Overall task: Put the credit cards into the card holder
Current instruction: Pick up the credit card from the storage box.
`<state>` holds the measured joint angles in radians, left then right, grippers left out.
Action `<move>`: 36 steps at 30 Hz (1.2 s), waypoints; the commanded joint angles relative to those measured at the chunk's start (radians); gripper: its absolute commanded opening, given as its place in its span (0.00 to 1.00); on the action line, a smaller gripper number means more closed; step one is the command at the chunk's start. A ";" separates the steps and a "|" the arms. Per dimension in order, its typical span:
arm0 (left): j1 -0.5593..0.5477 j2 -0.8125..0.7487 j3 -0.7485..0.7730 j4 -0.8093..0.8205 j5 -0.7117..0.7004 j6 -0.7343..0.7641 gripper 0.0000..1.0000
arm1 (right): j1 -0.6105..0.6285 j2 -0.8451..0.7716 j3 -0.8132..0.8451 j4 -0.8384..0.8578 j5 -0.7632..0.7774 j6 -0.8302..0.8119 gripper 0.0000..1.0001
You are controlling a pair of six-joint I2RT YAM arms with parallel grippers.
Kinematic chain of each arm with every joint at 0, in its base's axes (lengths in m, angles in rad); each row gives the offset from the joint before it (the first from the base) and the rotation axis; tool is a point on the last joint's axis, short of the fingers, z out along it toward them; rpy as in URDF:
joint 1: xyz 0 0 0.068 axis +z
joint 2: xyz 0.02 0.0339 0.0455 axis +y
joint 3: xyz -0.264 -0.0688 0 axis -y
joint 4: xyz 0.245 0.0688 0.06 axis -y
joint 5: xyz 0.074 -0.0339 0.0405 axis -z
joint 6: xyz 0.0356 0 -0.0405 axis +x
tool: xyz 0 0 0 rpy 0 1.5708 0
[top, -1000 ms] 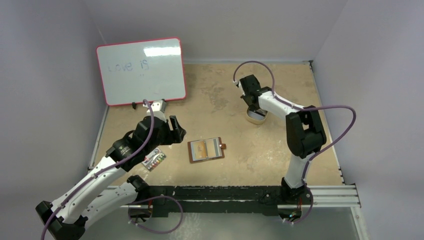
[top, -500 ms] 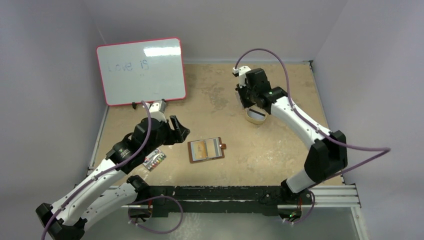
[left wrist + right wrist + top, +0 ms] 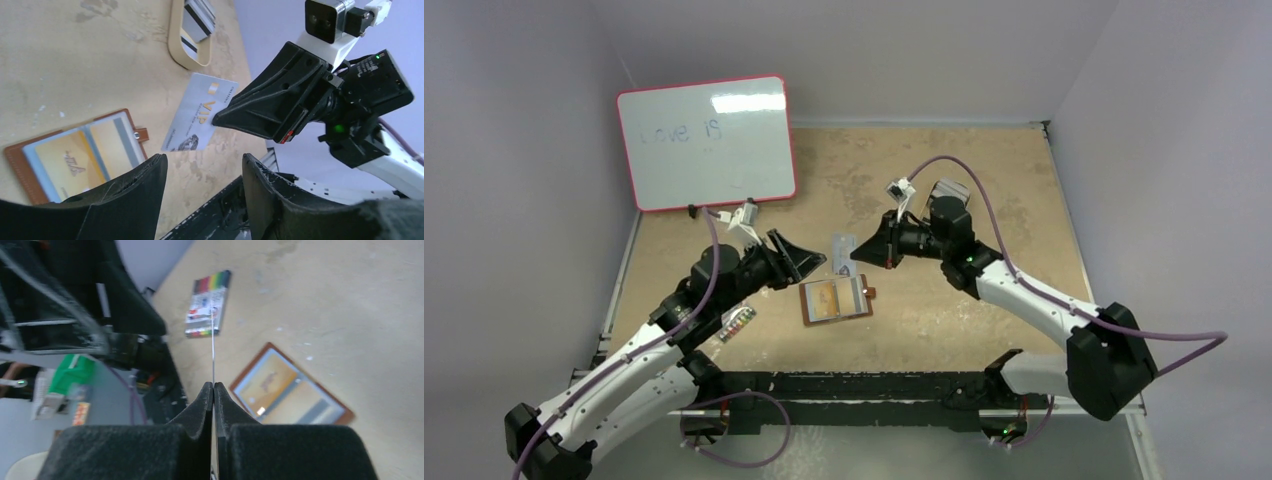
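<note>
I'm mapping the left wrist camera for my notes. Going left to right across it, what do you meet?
Open brown leather card holder → pale silver VIP credit card → black right gripper, shut on that card. The tan oval tin sits above the card in the view, so it is left out.

Soft, even light falls from above on the worktop, and the shadows under the arms are faint with blurred edges. A white glare patch sits near the top of the whiteboard. In the left wrist view the card is sharp and its print readable, while the left pincer is dark and soft at the bottom edge. In the right wrist view the left pincer is a black, out-of-focus mass. The holder is slightly soft, and the left background is dim and blurred.
</note>
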<state>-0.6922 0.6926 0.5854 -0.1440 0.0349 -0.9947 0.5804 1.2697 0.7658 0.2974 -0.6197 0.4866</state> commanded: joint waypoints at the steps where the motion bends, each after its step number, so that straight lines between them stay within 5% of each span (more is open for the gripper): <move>1: 0.002 -0.032 -0.055 0.256 0.118 -0.096 0.56 | -0.003 -0.059 -0.077 0.434 -0.207 0.287 0.00; 10: 0.002 -0.039 -0.067 0.313 0.156 -0.075 0.53 | -0.004 -0.005 -0.162 0.714 -0.308 0.451 0.00; 16: 0.002 -0.033 -0.069 0.262 0.140 -0.029 0.43 | -0.004 0.032 -0.176 0.765 -0.330 0.480 0.00; 21: 0.002 -0.028 -0.079 0.283 0.160 -0.024 0.10 | -0.004 0.049 -0.180 0.771 -0.332 0.484 0.00; 24: 0.002 -0.031 -0.080 0.266 0.162 -0.016 0.00 | -0.004 0.053 -0.184 0.745 -0.310 0.464 0.00; 28: 0.003 -0.037 -0.068 0.190 0.121 0.009 0.00 | -0.005 0.033 -0.185 0.611 -0.289 0.415 0.20; 33: 0.002 -0.008 -0.043 0.023 0.002 0.032 0.00 | -0.005 -0.032 -0.165 0.278 -0.074 0.226 0.41; 36: 0.003 0.010 -0.078 0.019 -0.006 -0.006 0.00 | -0.005 -0.031 -0.150 0.122 0.046 0.142 0.66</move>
<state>-0.6914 0.6838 0.5087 -0.0673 0.0910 -0.9993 0.5766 1.2663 0.5812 0.6682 -0.7677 0.7990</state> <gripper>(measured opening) 0.006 0.557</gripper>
